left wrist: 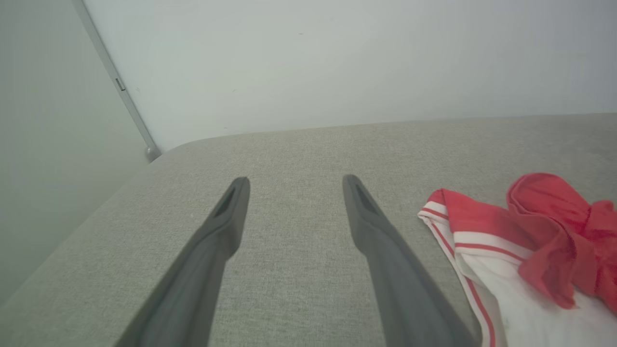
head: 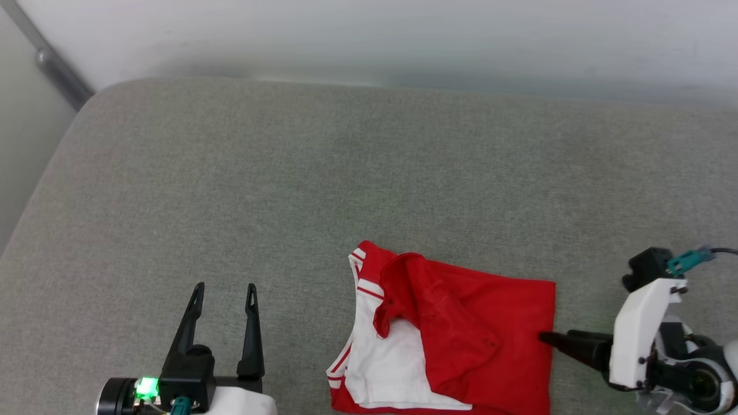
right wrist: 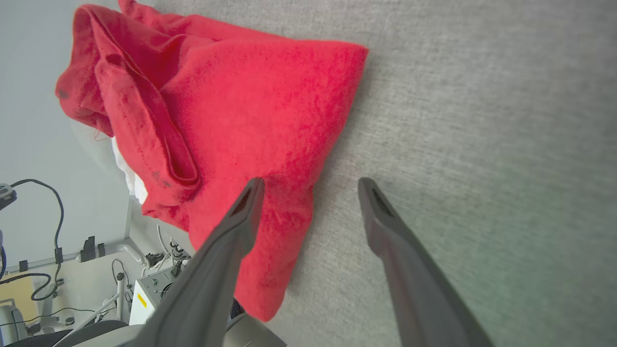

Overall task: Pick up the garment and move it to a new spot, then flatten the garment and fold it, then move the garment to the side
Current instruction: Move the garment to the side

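The garment lies in a loosely folded red heap with a white sleeve and striped trim showing, at the near middle of the grey cushion. My left gripper stands open well to the left of it, fingers pointing away over bare fabric; in the left wrist view that gripper holds nothing, and the garment sits off to its right. My right gripper points sideways at the garment's right edge. In the right wrist view this gripper is open, one finger over the garment, the other over bare cushion.
A pale wall runs behind the cushion, with a grey metal pole at the back left corner. Past the cushion's near edge, the right wrist view shows cables and equipment. The cushion's left edge drops off well to the left of my left gripper.
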